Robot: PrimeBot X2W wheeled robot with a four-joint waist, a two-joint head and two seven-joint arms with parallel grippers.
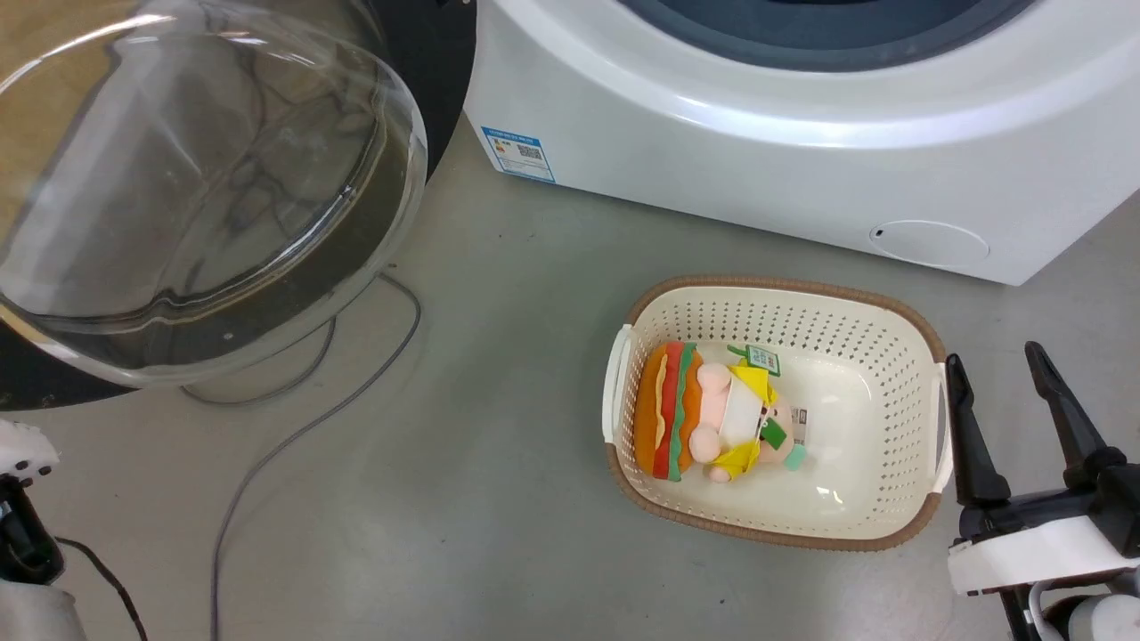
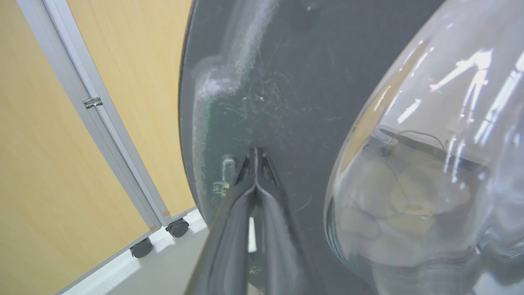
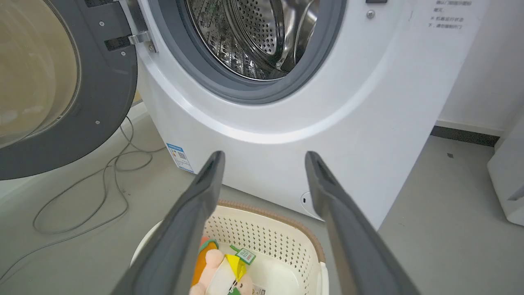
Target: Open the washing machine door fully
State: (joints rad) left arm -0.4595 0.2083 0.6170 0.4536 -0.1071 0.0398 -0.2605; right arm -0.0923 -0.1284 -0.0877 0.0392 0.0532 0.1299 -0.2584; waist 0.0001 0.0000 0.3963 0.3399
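- The washing machine door (image 1: 196, 178) stands swung out to my left of the washing machine (image 1: 757, 133). In the head view its clear glass bowl bulges towards the camera, with the black rim behind it.
- In the right wrist view the door hangs from its hinge (image 3: 139, 39) at the left edge of the opening. The grey gasket (image 3: 245, 92) and the perforated steel drum (image 3: 254, 37) are fully exposed.
- My left end effector (image 2: 256, 155) is clenched, fingertips pressed together with nothing between them. The tips sit right at the door's dark inner face, just beside the glass bowl; I cannot tell whether they actually touch it.
- Behind the door in the left wrist view is a wood-coloured panel (image 2: 41, 164) on small black casters (image 2: 178, 227).
- My right end effector (image 1: 993, 356) is released, its fingers spread wide and holding nothing. It hangs at the lower right, just beside the right end of a cream perforated basket (image 1: 926, 338).
- The basket stands on the floor in front of the machine, below the round filter cover (image 1: 931, 242). A burger-shaped plush toy (image 1: 704, 414) lies in its left half.
- Grey cables (image 1: 294, 436) trail over the floor under the door, near the blue label (image 1: 518, 153).
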